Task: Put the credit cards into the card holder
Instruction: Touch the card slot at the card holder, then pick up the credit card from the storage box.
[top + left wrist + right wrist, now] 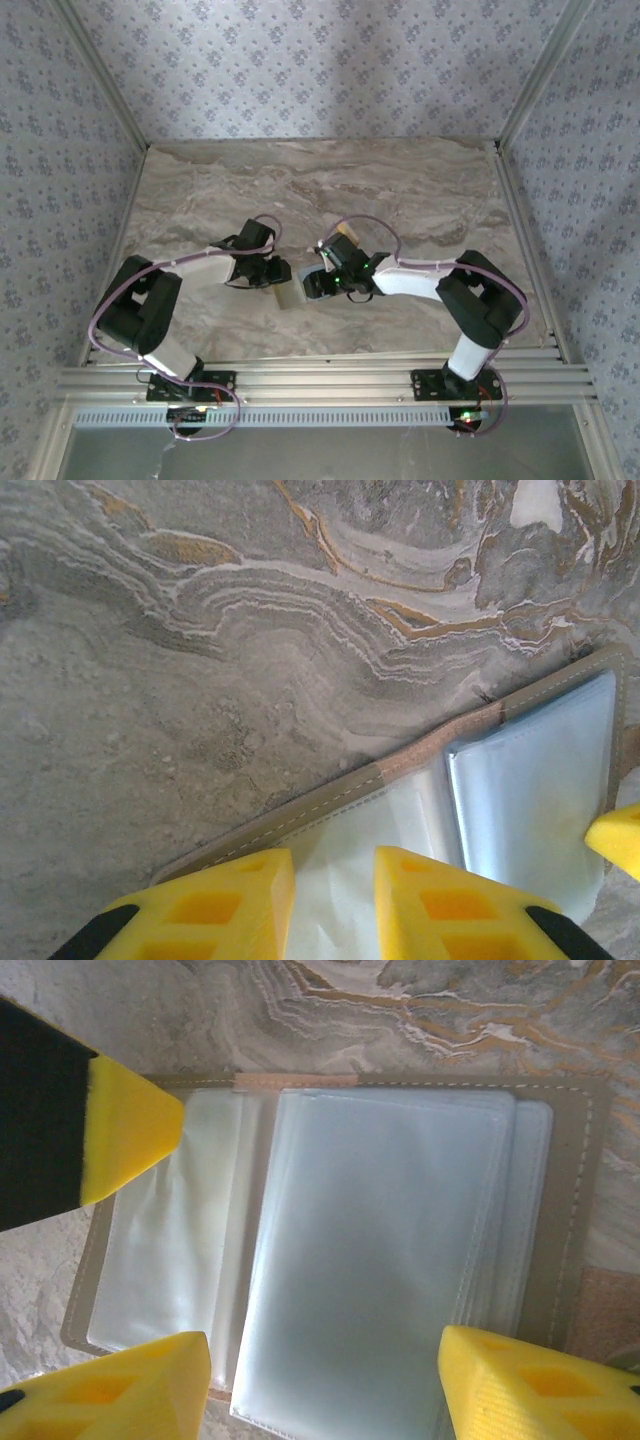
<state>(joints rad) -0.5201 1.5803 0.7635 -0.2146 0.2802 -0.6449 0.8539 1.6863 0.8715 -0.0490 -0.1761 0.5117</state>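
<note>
Two sets of yellow fingers crowd the nearest ground. On the left wrist camera the left gripper [333, 872] shows a narrow gap between its tips, poised over the pale left page of the flat grey folding card holder [330, 796] with clear plastic sleeves [380, 1260]. I see nothing clamped there, but the frame's bottom edge crops the fingers, so whether they touch the plastic I cannot tell. The right gripper [322, 1348] stands wide apart and empty, its fingers straddling the sleeve stack on the holder's right half.

The holder lies open and flat on my marbled grey-brown tabletop [200, 190], directly under both grippers. The right wrist camera gives me nearly all of it, stitched border and peach spine tab [295, 1080] included, plus one left finger [130, 1130] reaching in over the left page. The left wrist camera crops it to the far edge and parts of both pages. From overhead the two wrists mask it, leaving a pale scrap between them.

Just beyond the right gripper a thin tan-orange rectangular credit card [345, 232] lies on the table. It is too small overhead for detail, and is out of the right wrist camera's view. Farther back stand floral blue-grey wall panels [320, 60].
</note>
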